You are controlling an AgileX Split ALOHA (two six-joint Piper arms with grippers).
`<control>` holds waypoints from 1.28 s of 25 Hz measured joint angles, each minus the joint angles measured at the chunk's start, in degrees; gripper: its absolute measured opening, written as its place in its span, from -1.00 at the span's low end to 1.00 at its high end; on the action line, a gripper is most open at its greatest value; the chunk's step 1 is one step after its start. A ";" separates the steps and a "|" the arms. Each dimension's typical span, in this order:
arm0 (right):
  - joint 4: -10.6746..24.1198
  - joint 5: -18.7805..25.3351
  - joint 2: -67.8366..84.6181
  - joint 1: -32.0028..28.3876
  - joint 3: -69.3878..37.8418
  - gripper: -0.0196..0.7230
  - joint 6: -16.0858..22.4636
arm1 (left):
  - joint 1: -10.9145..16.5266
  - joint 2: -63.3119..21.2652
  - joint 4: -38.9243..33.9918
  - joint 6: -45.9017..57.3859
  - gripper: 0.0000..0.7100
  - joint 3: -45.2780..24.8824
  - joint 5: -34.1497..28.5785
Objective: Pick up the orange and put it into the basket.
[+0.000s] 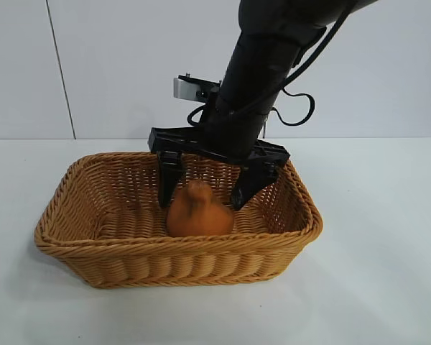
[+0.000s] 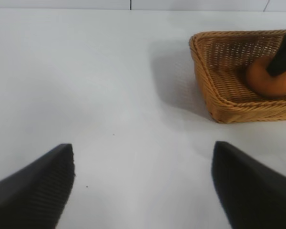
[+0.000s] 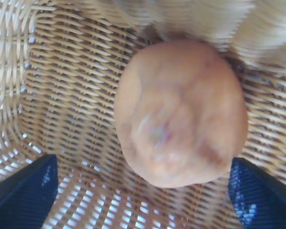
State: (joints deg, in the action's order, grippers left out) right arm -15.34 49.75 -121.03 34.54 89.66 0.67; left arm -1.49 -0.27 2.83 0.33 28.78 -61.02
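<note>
The right gripper (image 1: 203,194) is hanging inside the basket (image 1: 93,244) with its fingers spread, clear of the orange (image 1: 199,213), which is sitting on the basket floor between them, so this looks like the release. Next it needs only to lift straight out. The left gripper (image 2: 143,186) is idling, fingers apart, over the table (image 2: 109,86).

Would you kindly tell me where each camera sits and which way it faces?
Exterior view: outside the rig, facing the table; shows the right gripper reaching down into the basket, jaws open astride the orange.
Left wrist view: on the left arm, looking across the table; shows the left gripper open, basket farther off.
Right wrist view: on the right arm, looking down at the orange.
All three share orange and basket.
</note>
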 joint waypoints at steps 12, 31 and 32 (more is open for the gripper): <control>10.98 19.18 0.60 0.00 19.42 0.89 4.51 | 0.00 0.00 0.05 0.00 0.60 0.00 0.19; 16.31 19.70 0.60 -22.42 21.20 0.89 4.14 | 0.00 0.00 0.05 0.00 0.60 0.00 0.19; 16.36 19.72 0.60 -24.14 21.20 0.89 3.92 | 0.00 0.00 0.05 0.00 0.60 0.00 0.19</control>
State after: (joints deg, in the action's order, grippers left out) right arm 1.02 69.47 -120.43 10.39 110.87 4.60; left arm -1.49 -0.27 2.88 0.33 28.78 -60.83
